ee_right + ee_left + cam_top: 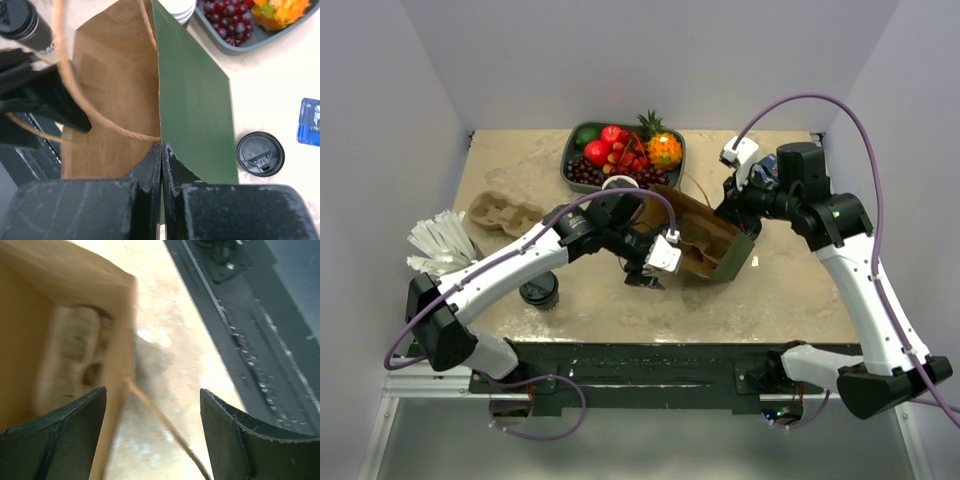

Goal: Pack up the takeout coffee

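The bag (710,245) lies mid-table — fruit tray (567,163) behind it, cup carrier (505,213) and takeout coffee (539,290) to its left.

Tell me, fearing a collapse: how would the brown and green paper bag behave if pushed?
Likely floppy: the brown and green paper bag has thin creased walls, rim pinched by the right end effector. Probably light: little shows inside.

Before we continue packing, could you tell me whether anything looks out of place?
A loose black lid lies flat on the table beside the paper bag, with no cup under it. Nothing looks spilled.
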You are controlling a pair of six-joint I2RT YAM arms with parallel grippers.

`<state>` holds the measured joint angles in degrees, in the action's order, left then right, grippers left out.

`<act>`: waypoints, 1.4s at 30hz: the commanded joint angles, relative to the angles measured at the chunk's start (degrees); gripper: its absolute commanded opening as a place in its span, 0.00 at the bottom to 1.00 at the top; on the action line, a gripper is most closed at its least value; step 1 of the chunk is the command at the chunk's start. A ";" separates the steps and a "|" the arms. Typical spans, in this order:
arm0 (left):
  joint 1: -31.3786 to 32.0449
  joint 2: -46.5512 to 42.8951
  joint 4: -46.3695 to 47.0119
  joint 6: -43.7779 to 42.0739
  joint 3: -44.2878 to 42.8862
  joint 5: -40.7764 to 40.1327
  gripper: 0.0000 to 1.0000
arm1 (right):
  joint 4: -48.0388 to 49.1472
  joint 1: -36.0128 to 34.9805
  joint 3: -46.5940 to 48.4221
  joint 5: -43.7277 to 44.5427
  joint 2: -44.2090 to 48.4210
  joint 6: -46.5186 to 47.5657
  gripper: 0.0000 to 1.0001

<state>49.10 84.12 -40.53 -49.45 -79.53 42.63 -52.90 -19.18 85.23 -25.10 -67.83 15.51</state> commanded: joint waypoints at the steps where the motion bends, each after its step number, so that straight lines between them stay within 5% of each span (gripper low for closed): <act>1: 0.99 -3.17 5.29 5.41 6.74 4.04 0.79 | 1.58 -0.68 -3.04 -6.09 3.67 4.26 0.00; 8: 2.49 -5.54 12.14 13.58 15.97 5.80 0.78 | -1.67 -1.39 -7.27 -9.52 6.66 11.47 0.00; 16: 4.16 -5.02 16.54 18.16 16.42 5.97 0.77 | -6.15 -1.30 -8.32 -10.32 8.33 16.39 0.00; 26: 4.42 -4.05 14.08 19.05 7.03 3.52 0.73 | -1.85 -1.39 -6.66 -9.00 8.07 6.30 0.00; 30: 4.34 -3.52 10.14 16.85 2.28 1.23 0.56 | -0.19 -1.30 -5.34 -7.95 6.40 3.83 0.00; 34: 4.34 -3.61 8.46 15.09 -0.36 -0.79 0.49 | 1.22 -1.30 -5.42 -7.59 5.70 0.58 0.00; 38: 4.34 -3.70 6.18 13.51 -2.73 -2.46 0.25 | 3.07 -1.12 -5.08 -6.36 4.29 -4.77 0.00; 42: 4.34 -3.78 5.46 12.45 -5.89 -4.75 0.32 | 3.95 -0.42 -2.98 -6.36 2.62 -8.21 0.00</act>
<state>53.32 80.75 -33.74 -34.74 -80.55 40.16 -52.51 -20.29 78.28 -32.16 -64.12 13.13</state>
